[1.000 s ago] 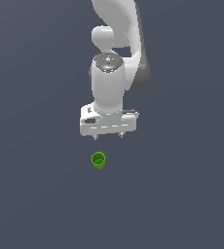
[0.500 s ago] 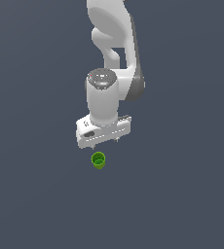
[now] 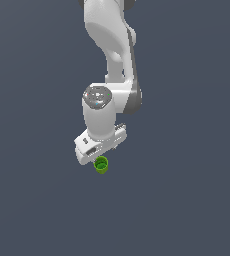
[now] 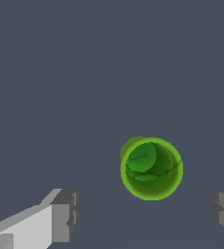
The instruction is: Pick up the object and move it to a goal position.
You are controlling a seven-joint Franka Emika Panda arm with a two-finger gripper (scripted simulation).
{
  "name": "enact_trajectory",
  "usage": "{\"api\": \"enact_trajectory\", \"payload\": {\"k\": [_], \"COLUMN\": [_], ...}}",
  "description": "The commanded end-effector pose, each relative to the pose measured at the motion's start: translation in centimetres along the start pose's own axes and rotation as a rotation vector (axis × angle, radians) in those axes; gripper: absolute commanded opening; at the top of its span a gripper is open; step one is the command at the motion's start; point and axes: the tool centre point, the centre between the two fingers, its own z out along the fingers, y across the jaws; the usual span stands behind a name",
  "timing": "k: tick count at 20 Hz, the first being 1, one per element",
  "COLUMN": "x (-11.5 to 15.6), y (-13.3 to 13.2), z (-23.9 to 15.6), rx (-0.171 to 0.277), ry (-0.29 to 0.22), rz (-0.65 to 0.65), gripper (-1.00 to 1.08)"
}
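Note:
The object is a tiny bright green cup point(image 3: 101, 164) with a hollow top, standing upright on the dark grey floor. In the exterior view my white gripper point(image 3: 99, 156) hangs right above it but hides no part of it. In the wrist view the cup point(image 4: 152, 168) shows from above, between my two grey fingertips point(image 4: 65, 214) but a little ahead of them. The gripper point(image 4: 145, 214) is open and empty; the jaws stand wide apart, not touching the cup.
Only the plain dark grey floor point(image 3: 187, 200) surrounds the cup. The white arm point(image 3: 109, 40) rises from the gripper toward the top of the exterior view.
The gripper has come down and toward the cup, from well above and behind it to right over it. The cup has not moved.

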Motion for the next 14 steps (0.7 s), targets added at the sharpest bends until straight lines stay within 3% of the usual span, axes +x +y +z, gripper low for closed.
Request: {"api": "enact_trajectory", "payload": {"k": [1,14], "x": [0.0,-0.2], "y": [0.5,1.7], "z": [0.8,3.1], "rx": [0.005,0.023], "ry": [-0.003,-0.007], "rz": [-0.060,-0.229], "gripper": [1.00,1.00]}}
